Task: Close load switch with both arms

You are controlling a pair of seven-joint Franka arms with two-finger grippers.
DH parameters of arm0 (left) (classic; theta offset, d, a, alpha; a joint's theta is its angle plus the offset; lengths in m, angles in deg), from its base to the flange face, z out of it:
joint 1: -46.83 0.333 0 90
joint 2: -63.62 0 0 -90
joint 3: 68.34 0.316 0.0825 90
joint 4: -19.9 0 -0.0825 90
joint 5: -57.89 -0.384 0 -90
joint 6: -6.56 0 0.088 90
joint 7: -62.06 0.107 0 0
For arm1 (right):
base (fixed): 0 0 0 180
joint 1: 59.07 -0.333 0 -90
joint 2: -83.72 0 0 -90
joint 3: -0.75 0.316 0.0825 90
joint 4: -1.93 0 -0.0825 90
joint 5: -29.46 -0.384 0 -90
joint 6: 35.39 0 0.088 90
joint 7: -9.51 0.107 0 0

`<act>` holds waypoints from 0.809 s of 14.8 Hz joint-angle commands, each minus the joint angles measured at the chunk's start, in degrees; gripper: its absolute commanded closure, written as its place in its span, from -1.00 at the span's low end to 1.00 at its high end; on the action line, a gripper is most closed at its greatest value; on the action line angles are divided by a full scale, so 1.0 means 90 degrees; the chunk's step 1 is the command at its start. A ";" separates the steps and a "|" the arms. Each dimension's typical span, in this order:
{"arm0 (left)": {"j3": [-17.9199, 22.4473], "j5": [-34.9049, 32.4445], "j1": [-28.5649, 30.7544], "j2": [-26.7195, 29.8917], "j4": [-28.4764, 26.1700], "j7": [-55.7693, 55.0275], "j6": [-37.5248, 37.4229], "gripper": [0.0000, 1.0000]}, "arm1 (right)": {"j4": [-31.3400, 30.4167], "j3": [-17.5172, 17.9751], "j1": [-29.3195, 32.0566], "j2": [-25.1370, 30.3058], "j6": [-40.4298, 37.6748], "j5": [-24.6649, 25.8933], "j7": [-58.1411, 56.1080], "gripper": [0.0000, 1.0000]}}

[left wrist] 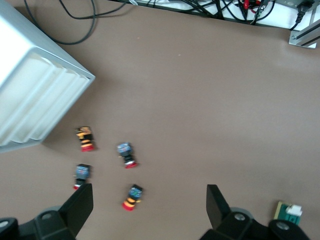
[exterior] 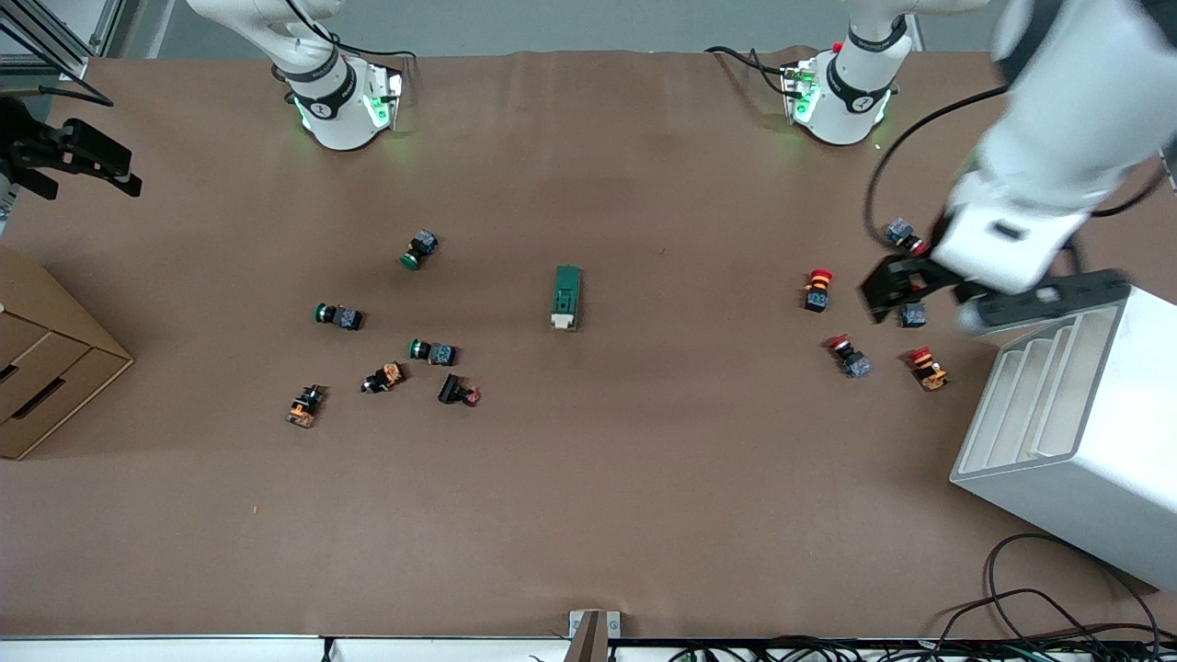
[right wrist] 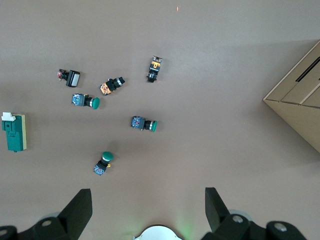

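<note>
The load switch (exterior: pixel 566 296) is a dark green block with a white lever piece at the end nearer the front camera. It lies alone at the table's middle. It also shows in the left wrist view (left wrist: pixel 289 212) and in the right wrist view (right wrist: pixel 14 132). My left gripper (exterior: pixel 897 292) is open and empty, up over the red-capped buttons at the left arm's end; its open fingers show in its wrist view (left wrist: pixel 150 187). My right gripper (right wrist: pixel 147 191) is open and empty, high over its own arm's base (exterior: pixel 340 106), well away from the switch.
Several green-capped and orange buttons (exterior: pixel 430 351) lie toward the right arm's end. Red-capped buttons (exterior: pixel 817 289) lie toward the left arm's end, beside a white slotted rack (exterior: pixel 1076 414). A cardboard drawer box (exterior: pixel 46 368) stands at the right arm's end.
</note>
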 commanded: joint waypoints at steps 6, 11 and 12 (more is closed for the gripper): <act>0.0398 0.0306 0.0115 0.0627 -0.0446 0.1257 -0.0716 -1.00 | -0.0233 0.0133 0.0135 0.0162 0.0117 -0.0085 0.0320 -1.00; 0.0417 0.0248 0.0221 0.0880 -0.0727 0.1953 -0.0687 -1.00 | -0.0214 0.0133 0.0135 0.0162 0.0049 -0.0085 0.0262 -1.00; 0.0417 0.0238 0.0261 0.1056 -0.0932 0.1934 -0.0629 -1.00 | -0.0214 0.0133 0.0135 0.0152 0.0049 -0.0085 0.0252 -1.00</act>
